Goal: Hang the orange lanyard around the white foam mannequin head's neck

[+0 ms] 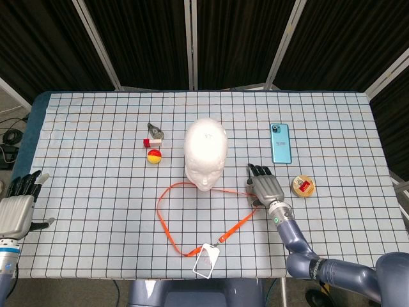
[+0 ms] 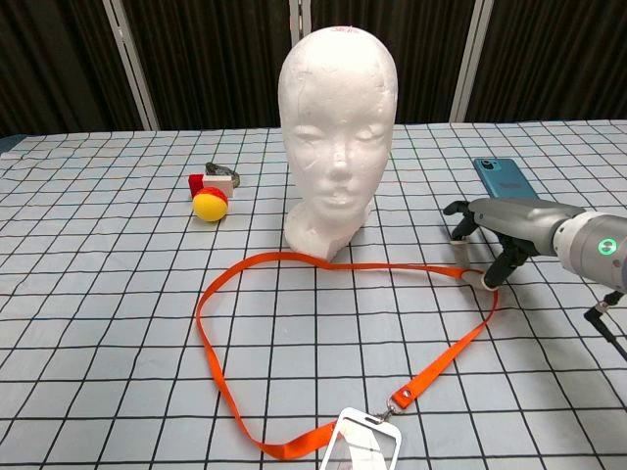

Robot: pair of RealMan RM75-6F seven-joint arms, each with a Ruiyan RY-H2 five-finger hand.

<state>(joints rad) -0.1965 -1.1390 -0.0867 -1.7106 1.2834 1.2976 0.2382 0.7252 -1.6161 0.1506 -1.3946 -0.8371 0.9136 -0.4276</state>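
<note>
The white foam mannequin head (image 1: 206, 150) (image 2: 338, 127) stands upright mid-table, facing me. In front of it the orange lanyard (image 1: 158, 214) (image 2: 201, 313) lies flat as an open loop, its clear badge holder (image 1: 206, 259) (image 2: 367, 441) near the front edge. My right hand (image 1: 265, 185) (image 2: 500, 230) rests palm down at the loop's right bend with fingers half open; one fingertip (image 2: 487, 279) touches the strap there, and no grip shows. My left hand (image 1: 16, 208) hangs open beyond the table's left edge, seen only in the head view.
A teal phone (image 1: 280, 142) (image 2: 500, 176) lies behind my right hand and a round tin (image 1: 303, 186) sits to its right. A yellow-and-red ball (image 1: 154, 157) (image 2: 210, 204) and a small red block with a clip (image 1: 153, 133) (image 2: 223, 176) lie left of the head.
</note>
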